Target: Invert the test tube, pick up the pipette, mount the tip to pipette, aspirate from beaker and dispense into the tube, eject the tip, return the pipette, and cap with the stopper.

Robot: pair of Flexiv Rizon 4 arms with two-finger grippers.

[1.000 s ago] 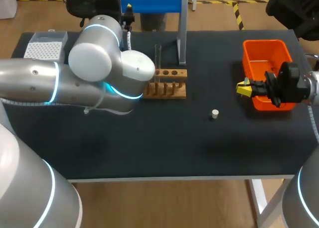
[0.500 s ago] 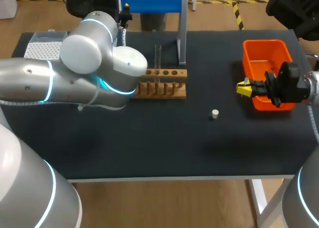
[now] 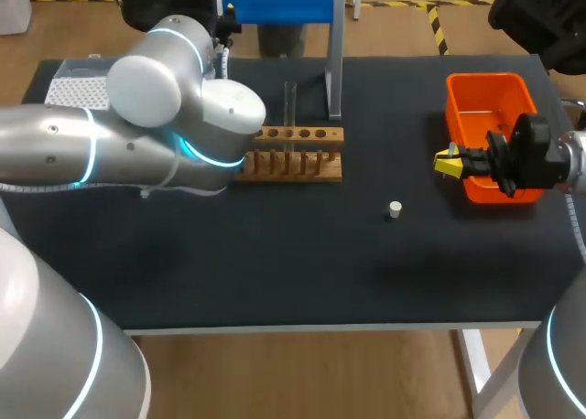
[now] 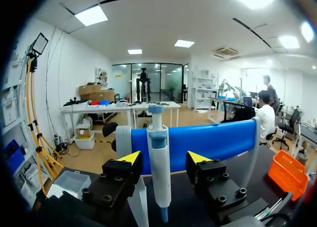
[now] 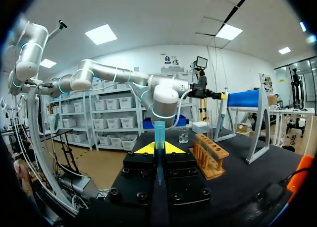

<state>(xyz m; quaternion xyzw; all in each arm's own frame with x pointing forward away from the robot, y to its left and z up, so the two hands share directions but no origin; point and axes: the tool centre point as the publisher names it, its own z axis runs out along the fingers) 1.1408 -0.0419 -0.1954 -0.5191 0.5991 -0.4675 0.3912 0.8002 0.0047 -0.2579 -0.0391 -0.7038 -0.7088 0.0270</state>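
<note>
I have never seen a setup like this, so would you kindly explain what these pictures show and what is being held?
This is a robot with two arms at a black table. One picture looks down from above; the other two come from a camera on each arm's wrist. On the table stand a wooden rack with a test tube, an orange bin, a tip box, a small white stopper and a blue stand. The left tool is open, its fingers either side of the pipette hanging on that stand. The right tool is shut on what looks like a blue pipette tip.
</note>
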